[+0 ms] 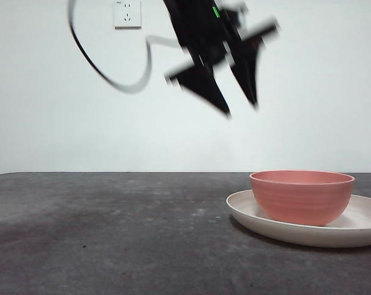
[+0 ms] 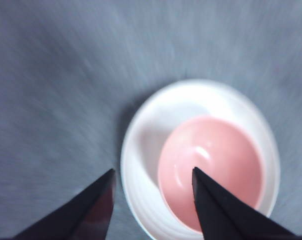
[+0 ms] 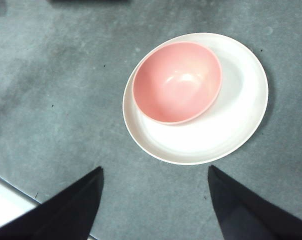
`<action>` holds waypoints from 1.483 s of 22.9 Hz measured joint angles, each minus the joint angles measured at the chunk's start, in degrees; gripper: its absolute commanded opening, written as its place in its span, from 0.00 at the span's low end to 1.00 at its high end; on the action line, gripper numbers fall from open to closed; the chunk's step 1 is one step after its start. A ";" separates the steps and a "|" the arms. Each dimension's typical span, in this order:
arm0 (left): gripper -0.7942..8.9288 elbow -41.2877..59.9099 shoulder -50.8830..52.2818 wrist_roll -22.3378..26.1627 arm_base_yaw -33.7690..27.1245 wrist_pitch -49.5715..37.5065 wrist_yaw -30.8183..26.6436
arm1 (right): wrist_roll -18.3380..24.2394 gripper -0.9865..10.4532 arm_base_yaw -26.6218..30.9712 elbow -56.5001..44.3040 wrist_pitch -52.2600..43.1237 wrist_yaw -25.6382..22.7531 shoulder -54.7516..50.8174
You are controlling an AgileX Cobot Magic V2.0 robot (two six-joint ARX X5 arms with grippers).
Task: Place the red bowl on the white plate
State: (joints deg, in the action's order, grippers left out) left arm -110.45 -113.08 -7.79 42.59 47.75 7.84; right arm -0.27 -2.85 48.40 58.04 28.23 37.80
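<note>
The red bowl (image 1: pixel 302 196) sits upright on the white plate (image 1: pixel 363 224) at the right of the table, toward one side of the plate rather than centred. High above the table, left of the bowl, my left gripper (image 1: pixel 241 109) hangs open and empty, blurred by motion. Its wrist view looks down on the bowl (image 2: pixel 216 160) and plate (image 2: pixel 146 145) between the open left gripper (image 2: pixel 153 170) jaws. My right gripper (image 3: pixel 155 168) is open and empty, well above the bowl (image 3: pixel 177 82) and plate (image 3: pixel 231 115).
The dark grey table (image 1: pixel 112 233) stretches left of the plate. A wall socket (image 1: pixel 127 13) is behind. The table's edge with a white strip (image 3: pixel 6 205) shows in the right wrist view.
</note>
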 measured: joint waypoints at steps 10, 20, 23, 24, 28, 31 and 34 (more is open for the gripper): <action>0.34 6.73 19.19 0.42 -7.30 -0.79 0.00 | -0.20 0.38 0.00 0.00 -0.15 -0.11 0.02; 0.34 45.13 47.50 2.82 -12.74 -7.02 6.25 | -1.53 0.38 0.00 0.00 -1.73 -0.13 2.23; 0.34 51.80 50.71 3.02 -12.74 -6.69 7.39 | -1.60 0.38 0.00 0.00 -1.75 -0.13 3.15; 0.34 52.85 51.19 3.39 -12.74 -6.43 7.85 | -1.64 0.38 0.00 0.00 -1.75 -0.15 3.34; 0.34 53.02 51.23 4.20 -12.74 -6.62 8.85 | -1.95 0.38 0.02 0.02 -1.79 -3.06 5.49; 0.34 53.02 51.23 4.28 -12.74 -6.71 9.05 | -2.19 0.38 0.79 0.11 -4.57 -5.44 10.43; 0.34 53.02 51.23 4.33 -12.74 -6.69 9.05 | -3.15 0.37 2.36 0.11 -10.56 -5.73 16.79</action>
State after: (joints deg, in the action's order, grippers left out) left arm -57.43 -61.84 -3.46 29.85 41.06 16.88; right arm -3.42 -0.49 48.51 47.48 22.50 54.59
